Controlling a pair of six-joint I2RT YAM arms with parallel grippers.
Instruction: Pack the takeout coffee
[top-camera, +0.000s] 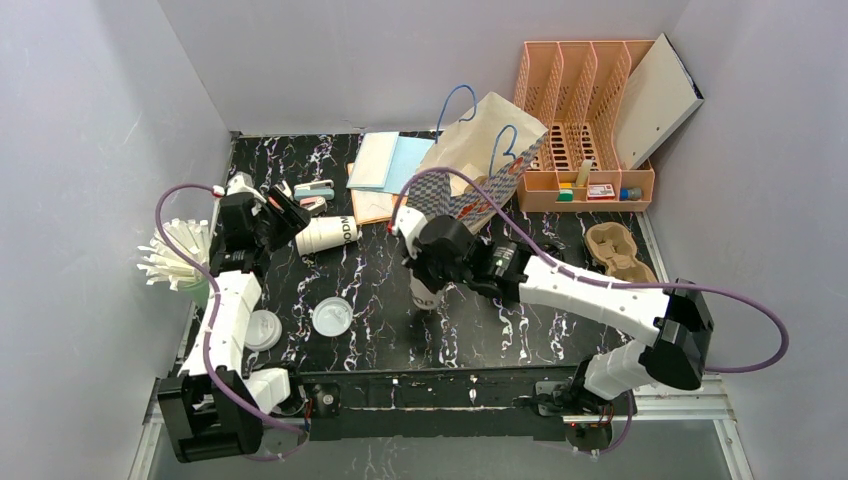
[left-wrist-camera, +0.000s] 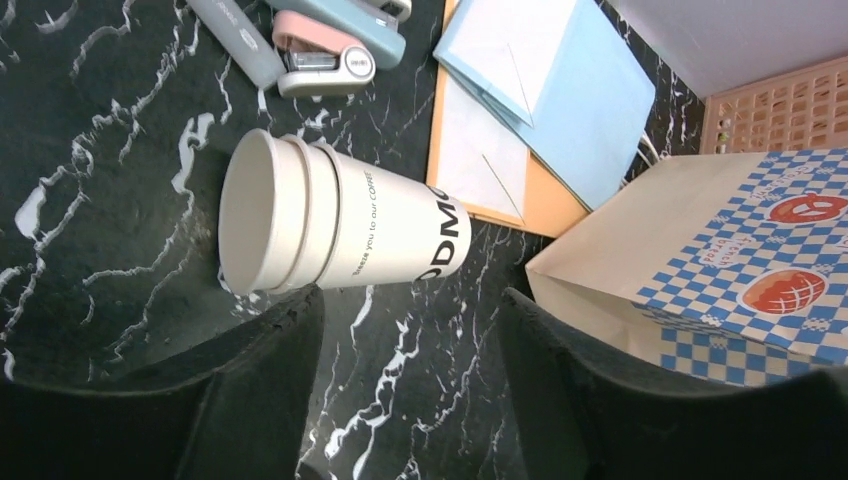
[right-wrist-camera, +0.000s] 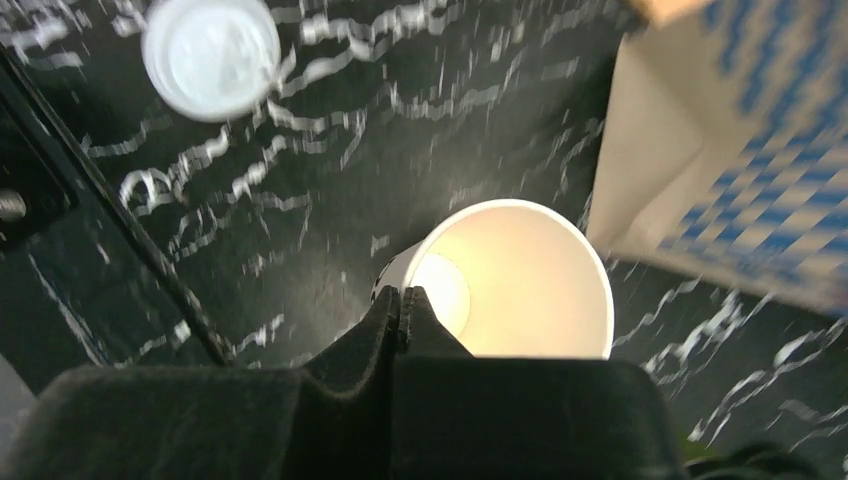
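black marbled table (top-camera: 370, 290), grey walls (top-camera: 80, 120); right jaws pinch cup (right-wrist-camera: 520, 270) rim, left jaws agape.

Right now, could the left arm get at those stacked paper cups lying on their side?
Probably yes. The left end effector is open and the stacked cups lie just ahead of its fingers, nothing covering them.

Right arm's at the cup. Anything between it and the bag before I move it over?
Nothing visible. The right gripper pinches the cup at its rim. The bag stands right beside it, with only bare table between them.
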